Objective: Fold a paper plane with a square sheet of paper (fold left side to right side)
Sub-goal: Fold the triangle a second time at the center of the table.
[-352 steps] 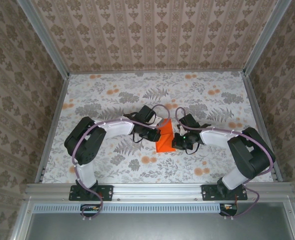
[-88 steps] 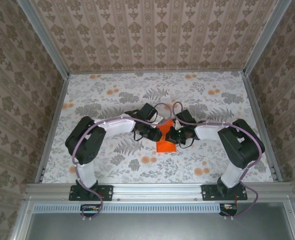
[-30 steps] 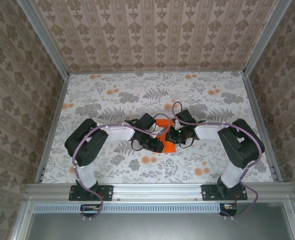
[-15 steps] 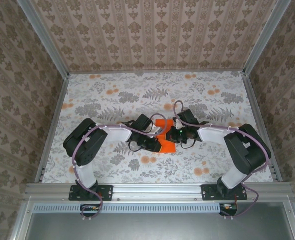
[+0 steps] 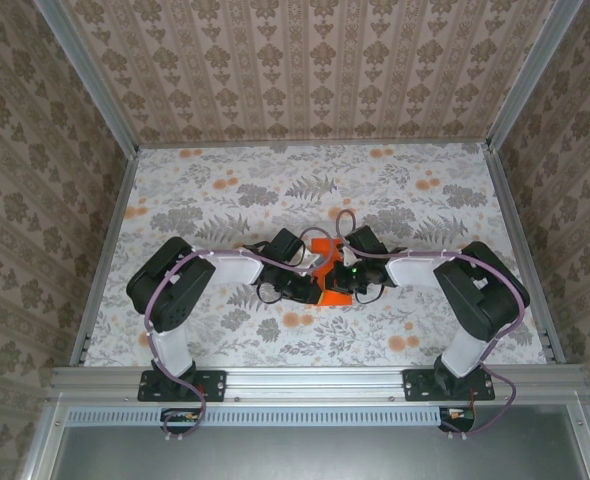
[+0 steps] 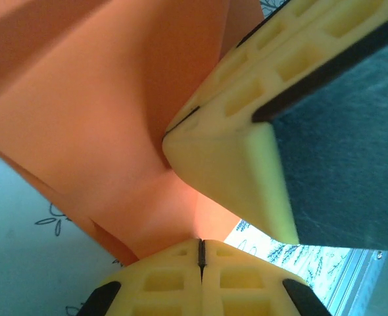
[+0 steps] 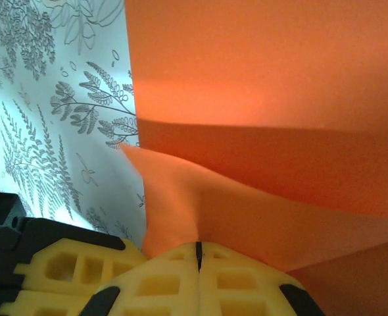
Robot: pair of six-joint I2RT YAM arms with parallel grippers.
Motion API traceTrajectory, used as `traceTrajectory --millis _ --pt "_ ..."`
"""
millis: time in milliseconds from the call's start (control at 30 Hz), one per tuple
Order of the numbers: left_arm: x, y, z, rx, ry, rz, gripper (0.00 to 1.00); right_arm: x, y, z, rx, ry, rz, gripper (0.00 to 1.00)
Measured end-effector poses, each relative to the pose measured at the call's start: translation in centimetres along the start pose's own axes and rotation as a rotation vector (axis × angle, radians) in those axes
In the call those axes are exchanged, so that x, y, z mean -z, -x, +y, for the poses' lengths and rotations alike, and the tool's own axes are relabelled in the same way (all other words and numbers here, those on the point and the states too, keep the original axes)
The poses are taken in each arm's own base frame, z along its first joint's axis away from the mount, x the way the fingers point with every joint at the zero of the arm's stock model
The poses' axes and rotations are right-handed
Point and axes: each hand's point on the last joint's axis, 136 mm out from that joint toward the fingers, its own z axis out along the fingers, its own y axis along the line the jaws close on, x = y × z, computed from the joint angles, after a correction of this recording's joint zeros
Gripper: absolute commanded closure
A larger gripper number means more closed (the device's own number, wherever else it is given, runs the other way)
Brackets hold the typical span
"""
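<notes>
Pinching the square sheet of paper (image 5: pixel 333 296) from two sides near the middle of the table (image 5: pixel 215 190), slightly toward its near edge. Clenched tight with the left gripper (image 6: pixel 200 253) on a lower fold of the orange sheet; clamped just as tight with the right gripper (image 7: pixel 197 253) on a pulled-up tuck. Likely gripped this way to anchor one flap while carrying the left side over to the right. Creased and tented, not lying flat. Crowded at the fold: seen from the left wrist, hemmed in by the right gripper's pale finger block, pressed against the paper just beside the left gripper. Around it, printed flowers (image 5: pixel 295 320) on the cloth, patterned walls (image 5: pixel 305 70) past the far and side edges. Little room for swinging either wrist without bumping the other.
</notes>
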Motion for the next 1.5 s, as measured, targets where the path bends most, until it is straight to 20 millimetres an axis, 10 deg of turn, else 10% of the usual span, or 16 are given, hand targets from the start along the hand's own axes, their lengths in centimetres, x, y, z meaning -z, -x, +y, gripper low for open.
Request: traceTrajectory --millis 1500 --pt "1.6 1.1 -1.2 -0.012 0.008 -0.029 0.87 1.2 1.4 -1.8 0.006 -0.035 -0.018 1.00"
